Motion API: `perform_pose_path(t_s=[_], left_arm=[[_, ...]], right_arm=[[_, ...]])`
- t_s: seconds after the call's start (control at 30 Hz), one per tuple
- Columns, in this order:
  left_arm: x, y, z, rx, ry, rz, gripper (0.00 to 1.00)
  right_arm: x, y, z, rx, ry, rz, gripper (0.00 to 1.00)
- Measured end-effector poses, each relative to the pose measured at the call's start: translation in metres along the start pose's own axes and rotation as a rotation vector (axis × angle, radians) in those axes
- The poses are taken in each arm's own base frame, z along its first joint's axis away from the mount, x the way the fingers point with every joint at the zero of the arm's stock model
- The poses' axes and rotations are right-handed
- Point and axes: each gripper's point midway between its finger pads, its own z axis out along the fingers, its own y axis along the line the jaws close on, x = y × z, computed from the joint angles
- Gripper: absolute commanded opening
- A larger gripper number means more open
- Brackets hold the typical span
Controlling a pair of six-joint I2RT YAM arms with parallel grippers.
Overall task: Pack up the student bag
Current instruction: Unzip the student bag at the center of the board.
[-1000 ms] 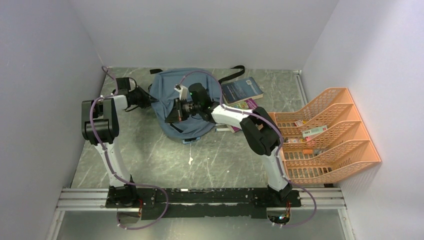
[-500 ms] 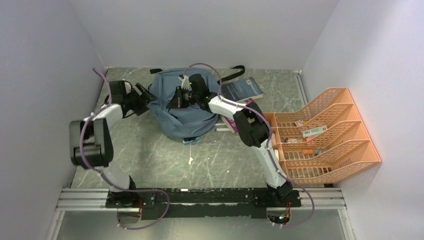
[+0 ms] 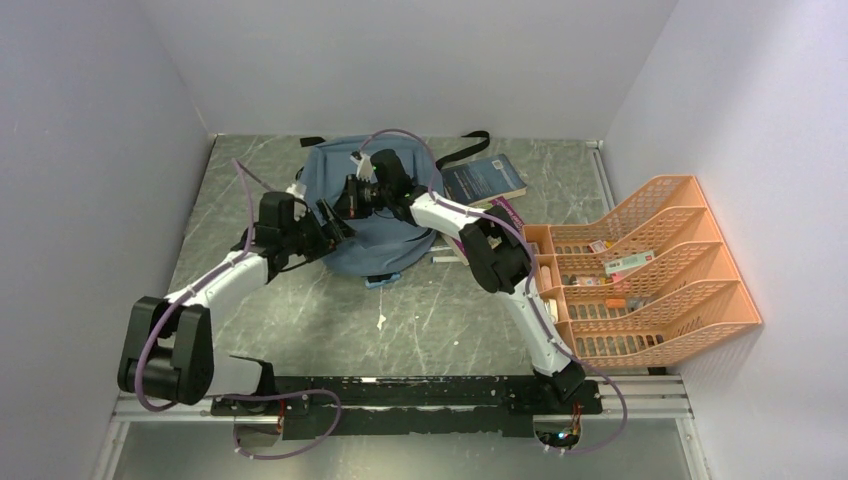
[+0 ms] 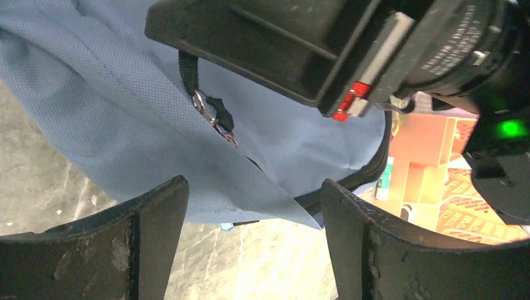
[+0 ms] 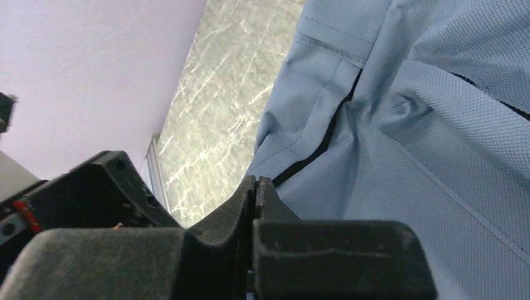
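Left pincer (image 3: 337, 222) swung in, released, facing student bag (image 3: 385, 250); right pincer (image 3: 347, 200), clenched perhaps on zipper (image 4: 212, 117), blocks; books (image 3: 483, 182) beyond.

open table (image 3: 300, 300) near side of student bag (image 3: 390, 252), books (image 3: 484, 182) and orange rack (image 3: 650, 270) blocking right

Left arm (image 3: 215, 285) extended low toward far centre, left gripper (image 3: 327, 222) with jaws wide apart. Right arm (image 3: 503, 262) folded back toward far left, right gripper (image 3: 352, 196) with fingers (image 5: 250, 206) pressed together. Grippers sit just beside each other.
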Motion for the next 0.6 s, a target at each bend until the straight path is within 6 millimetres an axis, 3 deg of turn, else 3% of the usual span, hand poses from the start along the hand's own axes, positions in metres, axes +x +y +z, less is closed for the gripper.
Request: perform_pose_path(t_s=[0.07,0.27,0.33,0.4,0.6], left_arm=[[0.009,0.001,0.005,-0.019,0.014,-0.005,0.82],[0.004,0.018,0.014,-0.108,-0.018,-0.039,0.79],[0.001,0.021,0.015,-0.134,-0.029,-0.046,0.74],[-0.003,0.023,0.016,-0.151,-0.043,-0.050,0.62],[-0.006,0.026,0.019,-0.176,-0.049,-0.054,0.08]], right_arm=[[0.000,0.000,0.000,-0.001,0.000,0.001,0.00],[0.003,0.002,0.002,-0.002,0.005,-0.001,0.00],[0.006,0.001,0.003,0.000,0.008,0.001,0.00],[0.009,0.000,0.003,0.004,0.014,0.004,0.00],[0.014,-0.003,0.004,0.011,0.023,0.010,0.00]])
